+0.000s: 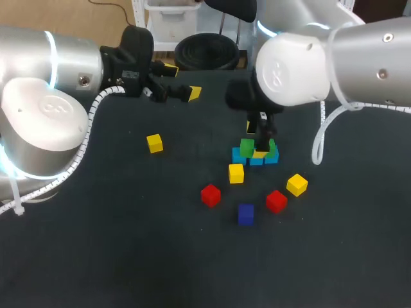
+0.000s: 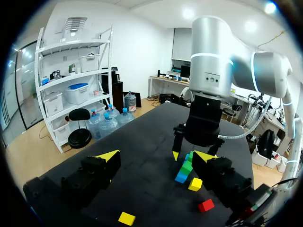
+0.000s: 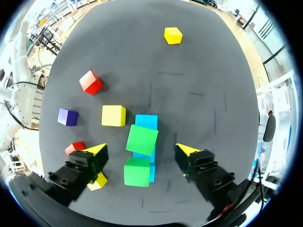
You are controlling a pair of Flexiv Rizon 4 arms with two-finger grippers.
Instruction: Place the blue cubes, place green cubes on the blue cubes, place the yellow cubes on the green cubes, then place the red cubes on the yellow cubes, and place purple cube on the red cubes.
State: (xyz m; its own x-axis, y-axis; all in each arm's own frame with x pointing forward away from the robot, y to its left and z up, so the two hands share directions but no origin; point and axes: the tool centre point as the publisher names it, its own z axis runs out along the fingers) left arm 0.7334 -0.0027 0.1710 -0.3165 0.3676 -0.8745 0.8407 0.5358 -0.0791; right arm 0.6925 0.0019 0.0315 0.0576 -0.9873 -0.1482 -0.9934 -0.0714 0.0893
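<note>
Right claw, spread wide and empty, hangs over green cubes stacked on blue cubes; I see left claw, equally wide, well apart from them.

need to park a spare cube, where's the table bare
Bare: nearside of the lone yellow cube, up to the left red cube; also the near strip before the purple cube. Crowded around the stack under the right gripper.

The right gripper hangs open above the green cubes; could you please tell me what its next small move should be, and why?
Probably lower the right gripper slightly and close it on the green cubes. It is open and empty, green cubes already sit on the blue cubes, and one of the green cubes sits askew.
</note>
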